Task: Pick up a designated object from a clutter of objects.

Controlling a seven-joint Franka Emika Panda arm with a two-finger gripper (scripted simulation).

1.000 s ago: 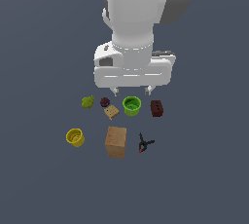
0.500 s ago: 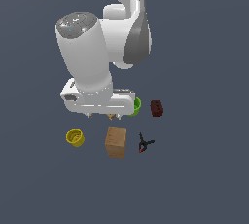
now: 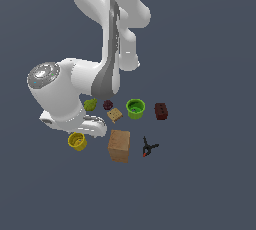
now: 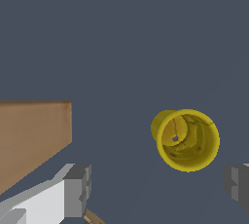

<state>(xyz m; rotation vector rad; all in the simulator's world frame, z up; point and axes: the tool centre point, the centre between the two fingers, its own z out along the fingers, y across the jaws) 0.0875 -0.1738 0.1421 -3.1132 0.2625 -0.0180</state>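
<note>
The yellow cup point(image 3: 77, 141) stands apart at the exterior view's left of the clutter, open end up. In the wrist view the yellow cup point(image 4: 187, 140) shows its hollow inside, nearer one finger than the other. My gripper point(image 4: 158, 186) is open and empty, with grey fingertips point(image 4: 78, 189) spread wide. In the exterior view the gripper point(image 3: 77, 131) hovers just above the cup, not touching it; its fingers are mostly hidden by the white hand.
A tan box point(image 3: 119, 145) sits beside the cup and also shows in the wrist view point(image 4: 29, 135). Behind lie a green pear point(image 3: 90, 105), dark berry point(image 3: 108, 105), tan cracker point(image 3: 114, 115), green cup point(image 3: 135, 108) and dark red brick point(image 3: 161, 111); the black clamp point(image 3: 148, 148) lies at the exterior view's right of the box.
The arm has swung from above the middle of the clutter to the exterior view's left and lowered, so the hand now sits over the yellow cup. No object has moved.
</note>
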